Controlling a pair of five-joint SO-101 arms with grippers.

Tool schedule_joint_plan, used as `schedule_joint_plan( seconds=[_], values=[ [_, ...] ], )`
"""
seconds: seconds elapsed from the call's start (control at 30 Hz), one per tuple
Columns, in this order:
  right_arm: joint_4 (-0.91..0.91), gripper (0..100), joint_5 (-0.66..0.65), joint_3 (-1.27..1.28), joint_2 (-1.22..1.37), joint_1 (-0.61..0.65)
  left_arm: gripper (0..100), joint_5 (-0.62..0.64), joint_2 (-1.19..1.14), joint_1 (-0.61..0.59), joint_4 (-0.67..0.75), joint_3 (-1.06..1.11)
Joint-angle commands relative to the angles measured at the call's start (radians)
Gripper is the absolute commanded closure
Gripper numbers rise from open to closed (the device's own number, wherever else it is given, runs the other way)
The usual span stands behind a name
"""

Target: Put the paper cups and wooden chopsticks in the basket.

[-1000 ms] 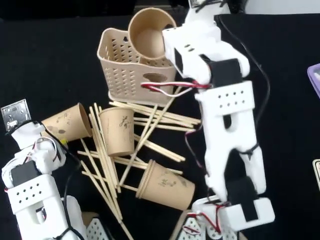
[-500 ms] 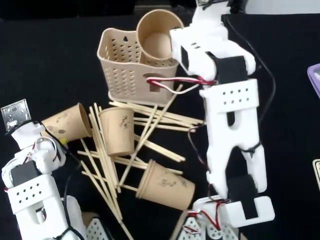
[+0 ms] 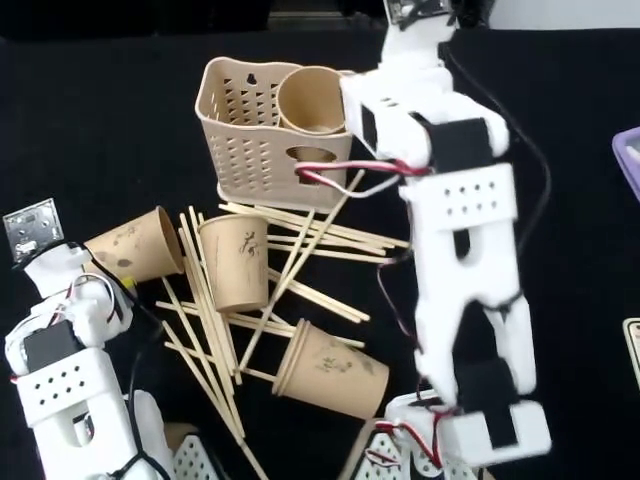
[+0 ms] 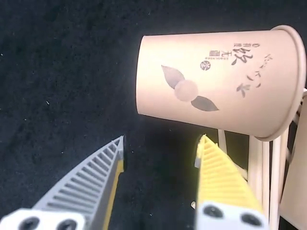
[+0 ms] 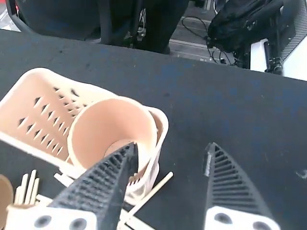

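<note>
Right gripper (image 5: 171,146), jaws apart, over the basket (image 5: 38,105); one finger crosses the mouth of the paper cup (image 5: 112,132), which stands upright in the basket's end. Left gripper (image 4: 160,141), jaws apart, near a fallen cup (image 4: 216,86). Wooden chopsticks (image 3: 300,240) lie scattered on the black table (image 3: 120,120); bags and cables (image 5: 249,24) lie beyond its edge. A second earlier, the paper cup hung tilted above the basket.

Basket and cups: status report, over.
Left gripper, jaws open, beside lying cup. Right gripper, jaws open, over basket holding upright cup. Chopsticks loose on table.
</note>
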State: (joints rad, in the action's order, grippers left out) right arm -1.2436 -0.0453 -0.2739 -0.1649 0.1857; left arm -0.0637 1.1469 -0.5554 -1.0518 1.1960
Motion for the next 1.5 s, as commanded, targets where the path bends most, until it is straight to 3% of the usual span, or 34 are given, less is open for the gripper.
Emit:
schedule_joint_plan(
  seconds=[0.0, 0.3, 0.43, 0.77, 1.03, 1.27, 1.47],
  values=[
    [-0.089, 76.6, -0.002, -0.044, -0.131, 0.028, 76, 0.0, 0.017, -0.007, 0.011, -0.013],
    [-0.334, 76.6, -0.064, -0.042, -0.213, 0.189, 76, 0.0, 0.017, -0.005, 0.011, -0.012],
    [-0.434, 76.6, -0.097, 0.077, -0.209, 0.25, 76, 0.0, 0.017, -0.005, 0.011, -0.012],
    [-0.284, 76.2, -0.14, 0.639, -0.208, 0.436, 76, 0.002, 0.017, -0.007, 0.012, -0.012],
    [-0.229, 76.1, 0.143, 0.682, -0.205, 0.463, 76, 0.002, 0.017, -0.007, 0.012, -0.013],
    [-0.299, 76.1, 0.147, 0.697, -0.153, 0.572, 76, 0.002, 0.017, -0.007, 0.012, -0.018],
    [-0.353, 76.2, 0.114, 0.693, -0.001, 0.592, 76, 0.002, 0.017, -0.007, 0.012, -0.016]
  ],
)
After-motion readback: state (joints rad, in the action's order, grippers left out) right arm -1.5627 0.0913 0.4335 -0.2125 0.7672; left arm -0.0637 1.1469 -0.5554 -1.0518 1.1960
